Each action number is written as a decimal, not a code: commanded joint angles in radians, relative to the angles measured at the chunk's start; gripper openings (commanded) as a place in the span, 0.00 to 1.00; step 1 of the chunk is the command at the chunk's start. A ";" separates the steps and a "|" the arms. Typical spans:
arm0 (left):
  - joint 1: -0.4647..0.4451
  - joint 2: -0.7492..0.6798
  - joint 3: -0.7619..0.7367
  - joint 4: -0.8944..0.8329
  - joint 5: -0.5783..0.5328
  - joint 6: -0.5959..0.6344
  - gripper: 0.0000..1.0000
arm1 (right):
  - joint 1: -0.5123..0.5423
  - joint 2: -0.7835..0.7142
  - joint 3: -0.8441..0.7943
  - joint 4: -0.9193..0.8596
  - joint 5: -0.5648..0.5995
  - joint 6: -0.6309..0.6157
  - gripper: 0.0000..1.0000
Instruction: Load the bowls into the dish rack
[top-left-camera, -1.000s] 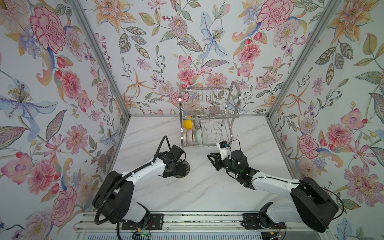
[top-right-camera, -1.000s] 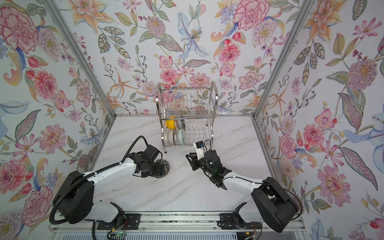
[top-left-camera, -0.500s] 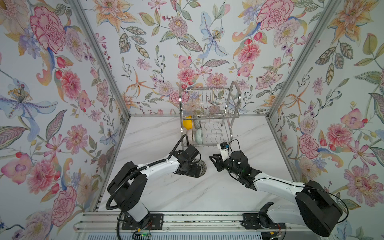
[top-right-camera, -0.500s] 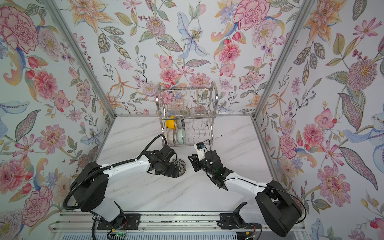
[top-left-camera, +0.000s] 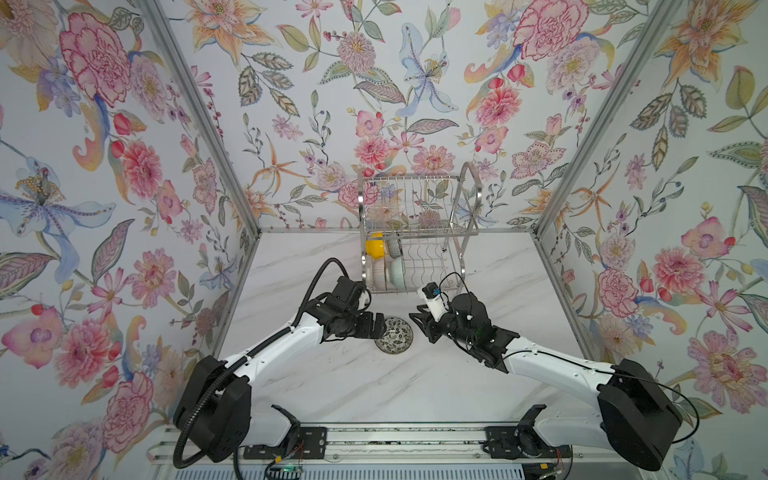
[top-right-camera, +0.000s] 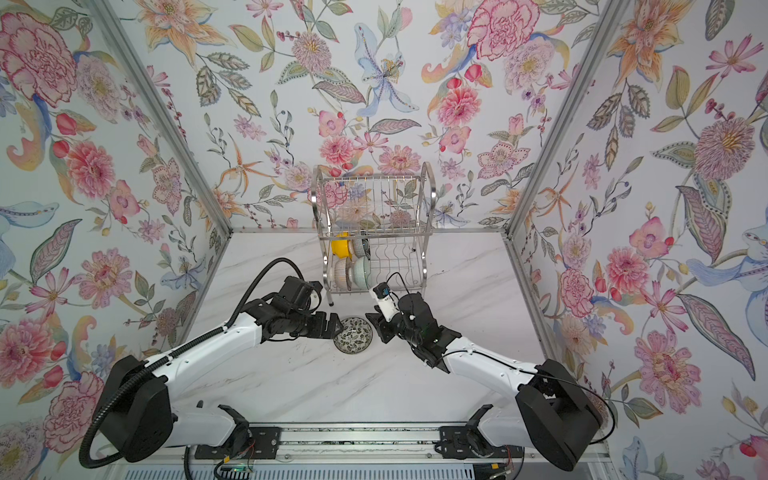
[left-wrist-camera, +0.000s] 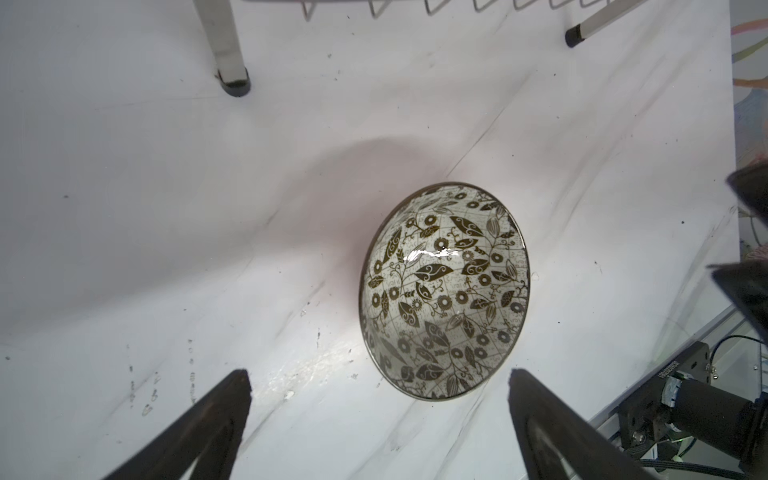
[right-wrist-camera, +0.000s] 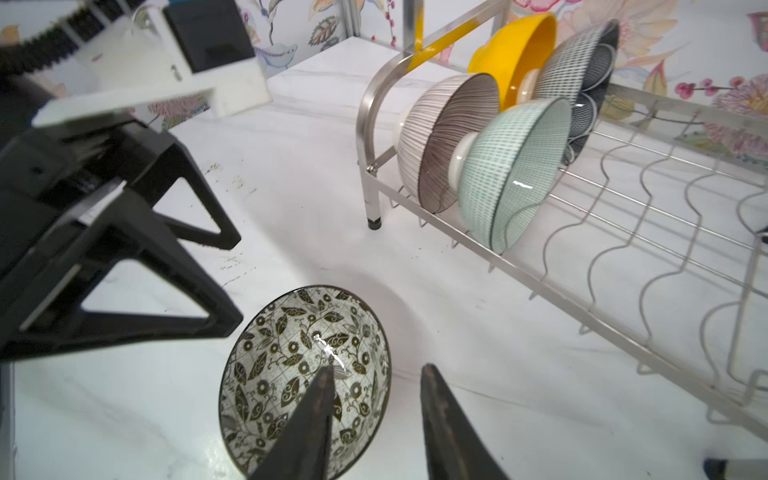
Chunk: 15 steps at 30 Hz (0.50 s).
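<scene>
The white bowl with dark leaf speckles (top-left-camera: 393, 334) (top-right-camera: 353, 335) stands upright on the marble table between my two grippers. My left gripper (top-left-camera: 377, 326) (left-wrist-camera: 380, 376) is open wide just left of it, and the bowl (left-wrist-camera: 444, 291) lies beyond its fingertips, untouched. My right gripper (top-left-camera: 419, 328) (right-wrist-camera: 378, 370) is open a little. Both of its fingers hang in the air to the right of the bowl, outside the rim. The dish rack (top-left-camera: 415, 232) (right-wrist-camera: 371, 195) holds the yellow (right-wrist-camera: 515, 54), navy (right-wrist-camera: 582, 70), ribbed (right-wrist-camera: 449, 137) and pale green (right-wrist-camera: 511, 174) bowls on edge in its lower tier.
The rack's black-capped legs (left-wrist-camera: 232, 79) stand close behind the speckled bowl. Wavy wire slots (right-wrist-camera: 665, 249) to the right of the green bowl hold nothing. Flowered walls close in the table on three sides, and a metal rail (top-left-camera: 374, 446) runs along the front.
The left gripper brought the speckled bowl rightward to the table's middle, then opened wide, leaving it there. The right gripper stayed close by and its jaws spread slightly.
</scene>
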 joint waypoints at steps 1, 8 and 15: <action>0.061 -0.046 -0.028 0.008 0.072 0.042 0.99 | 0.042 0.045 0.068 -0.134 -0.035 -0.160 0.38; 0.148 -0.091 -0.028 0.010 0.115 0.117 0.99 | 0.109 0.137 0.188 -0.289 -0.011 -0.283 0.44; 0.261 -0.097 0.005 -0.029 0.157 0.138 0.99 | 0.165 0.226 0.311 -0.415 0.044 -0.344 0.51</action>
